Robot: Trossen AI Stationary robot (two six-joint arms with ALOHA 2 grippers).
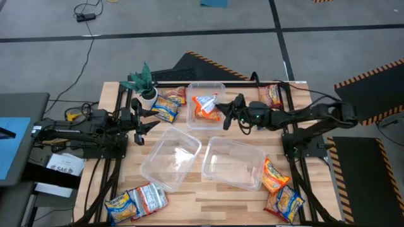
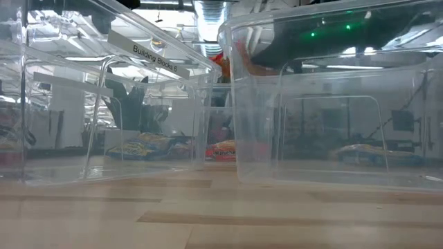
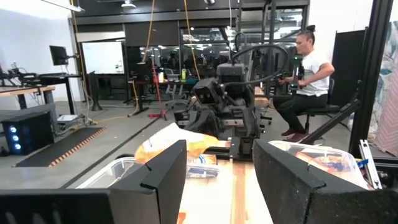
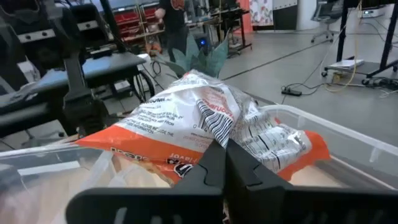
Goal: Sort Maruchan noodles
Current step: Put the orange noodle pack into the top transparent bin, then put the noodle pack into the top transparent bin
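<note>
An orange Maruchan packet (image 4: 205, 115), its white barcode side showing, is in my right gripper (image 4: 222, 152), which is shut on it over the far clear tub (image 1: 220, 87). The high view shows that gripper (image 1: 227, 115) at the tub's right wall. A second orange packet (image 2: 223, 149) lies on that tub's floor. My left gripper (image 1: 144, 121) hangs open over the table's left side, near a yellow-and-blue packet (image 1: 165, 107) lying flat. More packets lie flat at the far right (image 1: 271, 94), near right (image 1: 275, 175) and near left (image 1: 121, 207). My right gripper pinches the orange packet between its two fingers at one edge (image 4: 189, 158). The fingers come level from the table's right. The packet stretches out beyond the fingertips over the tub, crinkled. In the low view its orange (image 2: 223, 61) shows well above the tub floor.
Two more clear tubs sit on the near half of the table, one near left (image 1: 170, 157) and one near right (image 1: 233, 162). A small green potted plant (image 1: 144, 85) stands at the far left. A person sits in the room beyond (image 3: 308, 68).
</note>
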